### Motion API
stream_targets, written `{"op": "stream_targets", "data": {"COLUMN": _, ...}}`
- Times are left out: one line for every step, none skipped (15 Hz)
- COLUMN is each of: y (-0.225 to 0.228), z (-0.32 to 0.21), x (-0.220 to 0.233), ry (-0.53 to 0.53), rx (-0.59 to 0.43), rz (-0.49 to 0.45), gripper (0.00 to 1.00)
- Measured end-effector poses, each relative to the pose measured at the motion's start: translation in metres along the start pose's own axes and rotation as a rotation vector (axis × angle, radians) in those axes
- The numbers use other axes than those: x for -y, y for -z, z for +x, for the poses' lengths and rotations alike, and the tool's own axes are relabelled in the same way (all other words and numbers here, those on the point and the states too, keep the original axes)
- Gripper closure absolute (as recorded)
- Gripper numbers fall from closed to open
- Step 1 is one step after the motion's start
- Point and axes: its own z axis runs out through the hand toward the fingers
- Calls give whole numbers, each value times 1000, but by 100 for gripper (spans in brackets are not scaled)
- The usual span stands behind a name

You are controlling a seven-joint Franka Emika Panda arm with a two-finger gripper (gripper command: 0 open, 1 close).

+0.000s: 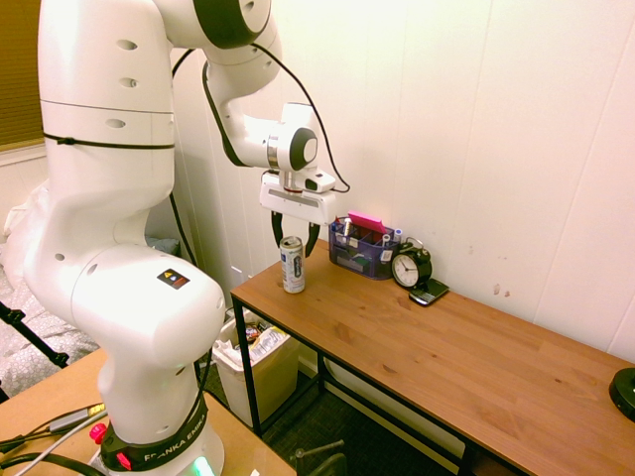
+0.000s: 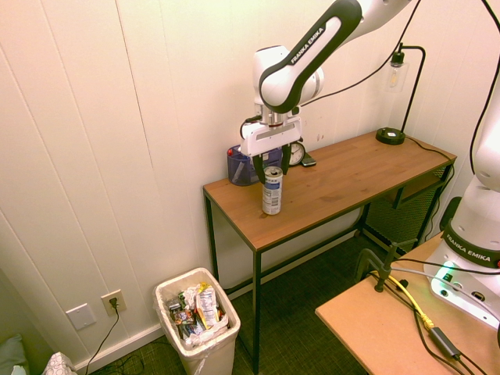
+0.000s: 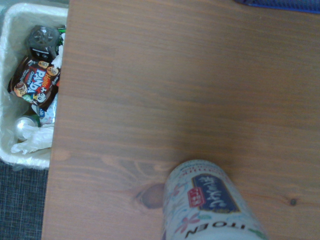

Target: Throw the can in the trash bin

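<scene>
The slim silver-white drink can with a blue label stands upright on the wooden table with black metal legs, near the table's end that lies above the bin. Directly above the can hangs the white arm's two-finger gripper, its fingers spread to either side of the can's top without touching it. Behind the can, against the wall, sits the blue-purple translucent desk organiser; just beside the organiser, farther from the can, stands the round black alarm clock. On the floor below the can's end of the table stands the small cream-white rectangular plastic trash bin, holding wrappers.
</scene>
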Motion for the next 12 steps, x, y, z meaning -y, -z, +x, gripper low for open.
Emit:
{"op": "stream_targets", "data": {"y": -2, "z": 3, "x": 0, "ry": -5, "rx": 0, "rz": 0, "gripper": 0}}
{"op": "stream_targets", "data": {"y": -3, "z": 4, "x": -1, "ry": -6, "rx": 0, "rz": -1, "gripper": 100}}
{"op": "stream_targets", "data": {"y": -3, "z": 3, "x": 0, "ry": -5, "rx": 0, "rz": -1, "gripper": 100}}
{"op": "stream_targets", "data": {"y": -3, "z": 3, "x": 0, "ry": -4, "rx": 0, "rz": -1, "gripper": 100}}
{"op": "stream_targets", "data": {"y": -3, "z": 2, "x": 0, "ry": -3, "rx": 1, "rz": -1, "gripper": 100}}
{"op": "stream_targets", "data": {"y": -3, "z": 1, "x": 1, "ry": -2, "rx": 2, "rz": 0, "gripper": 100}}
{"op": "stream_targets", "data": {"y": -3, "z": 1, "x": 1, "ry": -2, "rx": 2, "rz": 0, "gripper": 100}}
{"op": "stream_targets", "data": {"y": -3, "z": 1, "x": 1, "ry": 0, "rx": 2, "rz": 0, "gripper": 100}}
{"op": "stream_targets", "data": {"y": -3, "z": 0, "x": 1, "ry": 1, "rx": 2, "rz": -1, "gripper": 100}}
{"op": "stream_targets", "data": {"y": -3, "z": 0, "x": 1, "ry": 1, "rx": 3, "rz": -1, "gripper": 100}}
{"op": "stream_targets", "data": {"y": -3, "z": 0, "x": 1, "ry": 1, "rx": 4, "rz": -2, "gripper": 100}}
{"op": "stream_targets", "data": {"y": -3, "z": 0, "x": 1, "ry": 1, "rx": 4, "rz": -2, "gripper": 100}}
